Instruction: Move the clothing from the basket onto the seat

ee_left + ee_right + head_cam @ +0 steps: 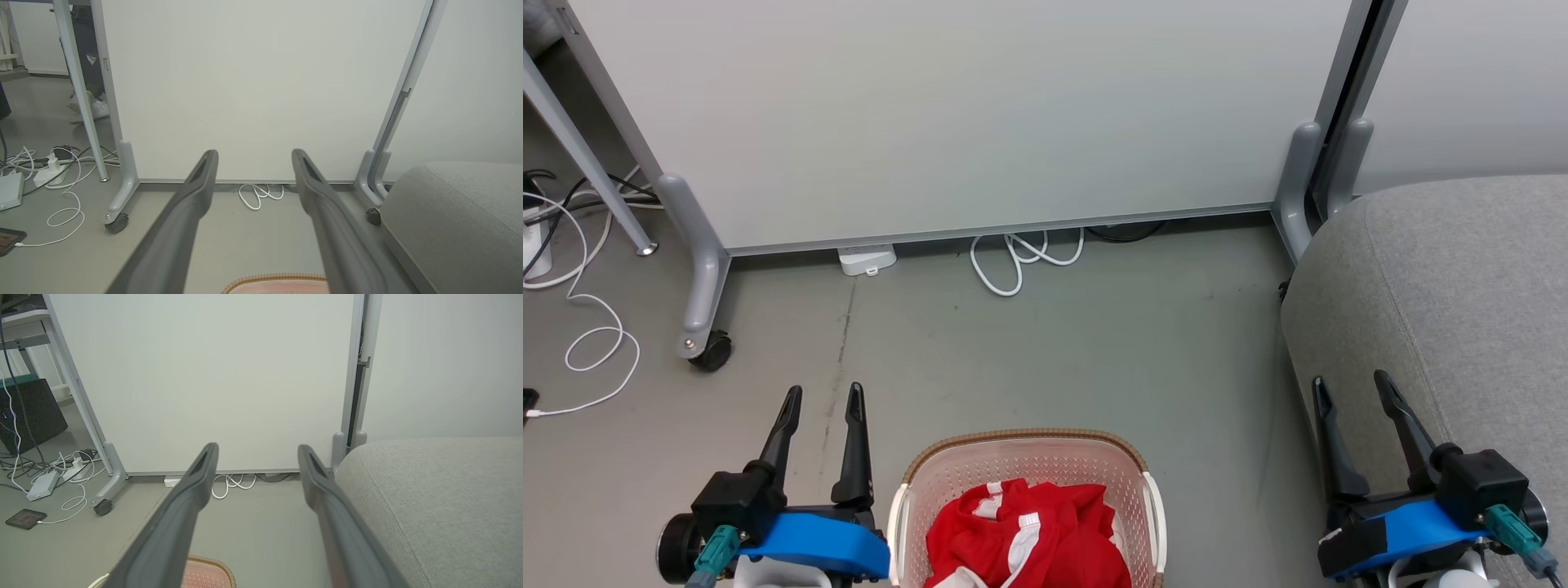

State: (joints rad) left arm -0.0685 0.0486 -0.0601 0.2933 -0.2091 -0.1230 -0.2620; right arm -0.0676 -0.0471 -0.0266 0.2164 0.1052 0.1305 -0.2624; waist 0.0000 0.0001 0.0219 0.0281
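Two tools are seen, one on each side of the basket, and both are spread wide with nothing held between their fingers. The left tool is poised over the floor just beside the basket's left handle. The right tool is placed over the near edge of the seat. The clothing, a crumpled red heap with white bands, is lodged inside the basket, which is set on the floor between the arms and to the left of the seat. No garment is seen on the visible part of the seat. The opening step is judged to be in hand, as no garment has been reached for yet. For the next move, one tool would need to be swung inward and lowered into the basket, fingers pointed down at the heap, so that a fold can be pinched and lifted clear of the rim.
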